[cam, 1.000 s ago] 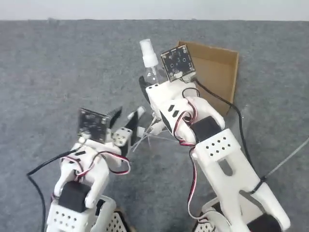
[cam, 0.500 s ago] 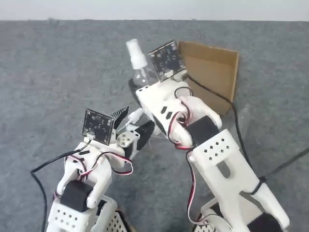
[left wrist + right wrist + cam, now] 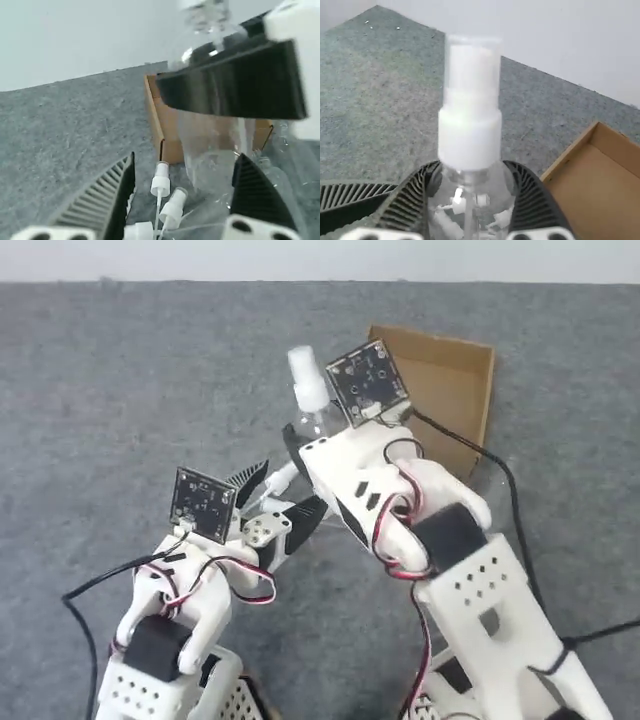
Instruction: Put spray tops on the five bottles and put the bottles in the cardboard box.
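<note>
My right gripper is shut on a clear bottle that carries a white spray top. It holds the bottle upright above the table, just left of the cardboard box. In the right wrist view the black fingers clasp the bottle below its spray top. My left gripper is open, raised and close in front of the held bottle. Loose spray tops lie on the mat between its fingers.
The cardboard box lies open behind the bottle, with its inside bare. Clear plastic lies beside the box. Grey mat stretches to the left and far side.
The right arm swung the bottle left, then back right and higher beside the box. The left gripper moved slightly right, under the bottle.
</note>
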